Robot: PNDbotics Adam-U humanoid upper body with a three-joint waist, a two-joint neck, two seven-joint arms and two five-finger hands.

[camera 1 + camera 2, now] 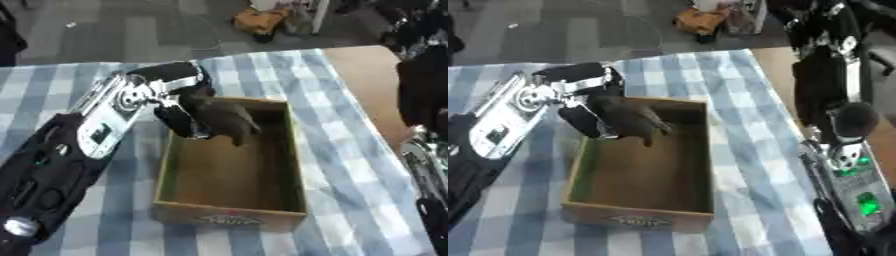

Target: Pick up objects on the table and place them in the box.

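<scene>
**Left hand over the open box**

Cardboard forms the box (229, 212), a shallow, open-topped rectangular tray with thin brown walls and a dull olive-brown floor. A small printed mark sits on its near outer wall. It lies at the middle of the table, its long sides running from 6 o'clock toward 12 o'clock.

Over the far end of the box, toward 12 o'clock, hangs the robot's left hand (196, 101). It is black and silver, with its fingers pointing nearly level and curled inward. Whether they close round an object cannot be told: the fingers and anything they might hold read as one dark mass. No other loose object can be made out on the table.

Behind the hand, the left arm (105, 122) runs from 7 o'clock up toward 11 o'clock. It has polished silver joint housings with round caps near the wrist and a smooth black shell lower down.

A tablecloth (350, 165) in pale blue and white checks, soft and slightly rumpled, covers the table around the box. At 2 o'clock a bare tan wooden tabletop (372, 75) shows beyond the cloth's edge.

At 3 o'clock in the right eye view stands the right arm (833, 95), black above with a silver section below carrying green lights. Its hand cannot be made out.
</scene>
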